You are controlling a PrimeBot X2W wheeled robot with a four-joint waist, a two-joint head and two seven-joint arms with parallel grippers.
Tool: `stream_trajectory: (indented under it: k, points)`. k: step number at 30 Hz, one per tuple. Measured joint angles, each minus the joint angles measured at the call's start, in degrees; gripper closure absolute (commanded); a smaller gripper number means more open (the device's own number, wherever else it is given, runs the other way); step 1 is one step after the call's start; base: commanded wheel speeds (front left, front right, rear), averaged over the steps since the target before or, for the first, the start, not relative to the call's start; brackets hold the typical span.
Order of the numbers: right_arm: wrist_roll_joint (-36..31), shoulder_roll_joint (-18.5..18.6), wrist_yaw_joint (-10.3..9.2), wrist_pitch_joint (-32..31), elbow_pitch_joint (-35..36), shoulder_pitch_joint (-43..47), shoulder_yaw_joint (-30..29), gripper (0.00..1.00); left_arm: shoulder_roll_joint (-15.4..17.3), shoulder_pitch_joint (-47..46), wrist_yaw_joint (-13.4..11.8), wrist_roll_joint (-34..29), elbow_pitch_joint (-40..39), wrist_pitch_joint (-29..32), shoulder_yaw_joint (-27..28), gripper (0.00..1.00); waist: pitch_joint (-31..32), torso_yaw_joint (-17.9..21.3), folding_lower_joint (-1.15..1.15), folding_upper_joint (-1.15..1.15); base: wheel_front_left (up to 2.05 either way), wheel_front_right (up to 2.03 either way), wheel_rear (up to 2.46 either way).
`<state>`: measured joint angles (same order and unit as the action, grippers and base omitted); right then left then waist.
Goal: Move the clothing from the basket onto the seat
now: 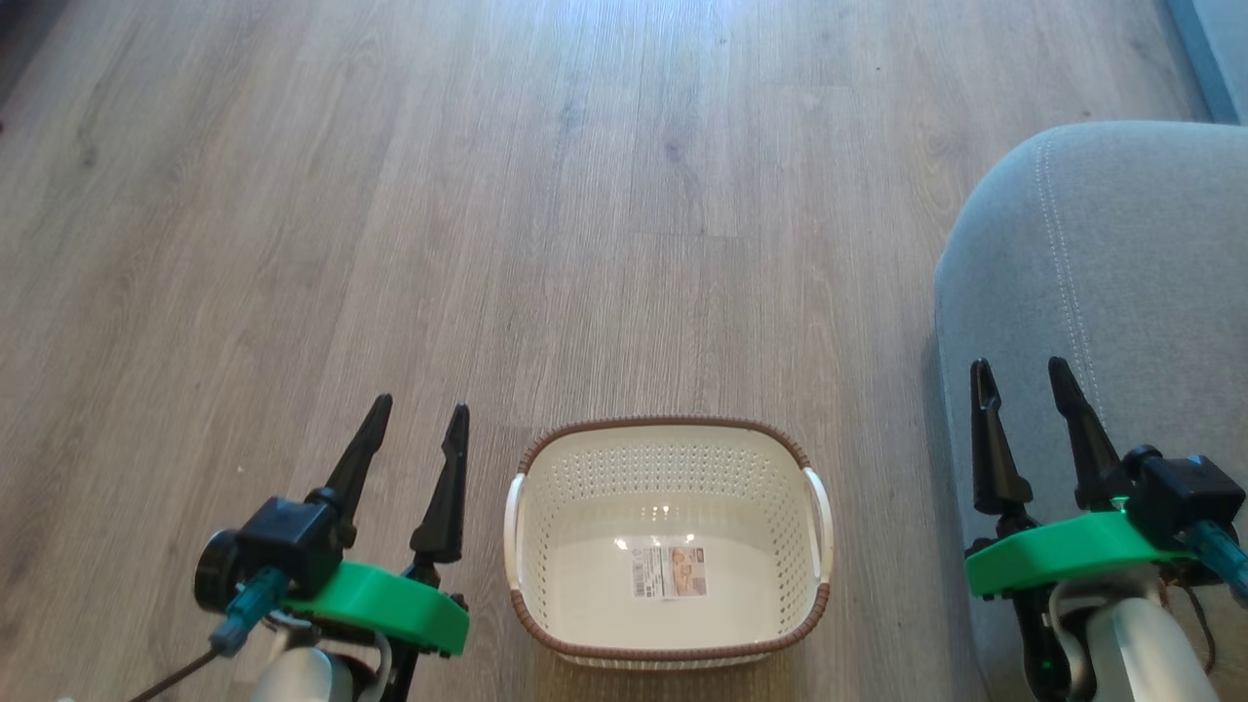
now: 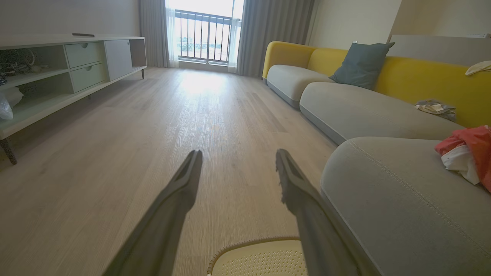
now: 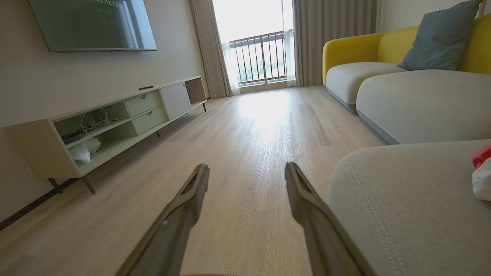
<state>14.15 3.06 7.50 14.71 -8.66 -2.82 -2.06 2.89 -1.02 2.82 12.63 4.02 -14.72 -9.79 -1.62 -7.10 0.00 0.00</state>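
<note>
Pale wood floor (image 1: 390,195), sunlit living room: the basket (image 1: 668,421) stands empty, red-and-white clothing (image 2: 470,149) heaped on the grey seat (image 2: 383,199). Left claw (image 1: 421,403) and right claw (image 1: 1019,363) hang spread apart, empty; a careless swing could sweep the heap off.

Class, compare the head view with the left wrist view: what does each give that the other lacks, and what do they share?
Head view adds: the basket seen from above, its floor bare but for a paper label, and the open right gripper.
Left wrist view adds: the red and white clothing lying on the grey seat, a blue-grey pillow, a cabinet and the balcony door.
Both: the basket's rim, the seat, the wooden floor and the left gripper, fingers apart.
</note>
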Motion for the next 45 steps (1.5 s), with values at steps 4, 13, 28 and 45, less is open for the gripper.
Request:
stream_trajectory:
  k: [4, 13, 28, 45]
  points:
    - [0.02, -0.01, 0.00, 0.00, 0.01, 0.00, -0.01, 0.00, 0.00, 0.01, 0.00, 0.00, 0.00, 0.00, 0.13, 0.00, -0.16, 0.12, 0.00, 0.00, 0.00, 0.00, 0.00]
    - [0.04, -0.03, 0.00, 0.00, 0.01, -0.01, -0.47, 0.00, 0.00, 0.01, -0.04, -0.67, -0.12, 0.00, 0.25, 0.00, -0.84, 0.24, 0.00, 0.00, 0.00, 0.00, 0.00]
    - [0.54, -0.04, 0.00, 0.00, 0.01, -0.07, -0.85, 0.00, 0.00, -0.02, -0.07, -0.69, -0.04, 0.00, 0.21, 0.00, -1.44, 0.31, 0.00, 0.00, 0.00, 0.00, 0.00]
    - [0.54, -0.05, 0.00, -0.09, -1.13, 0.05, -0.88, 1.00, 0.00, 0.11, -0.03, -0.36, 1.27, 0.02, 0.00, 1.00, -2.19, 0.21, 0.01, 0.00, 0.00, 0.00, 0.00]
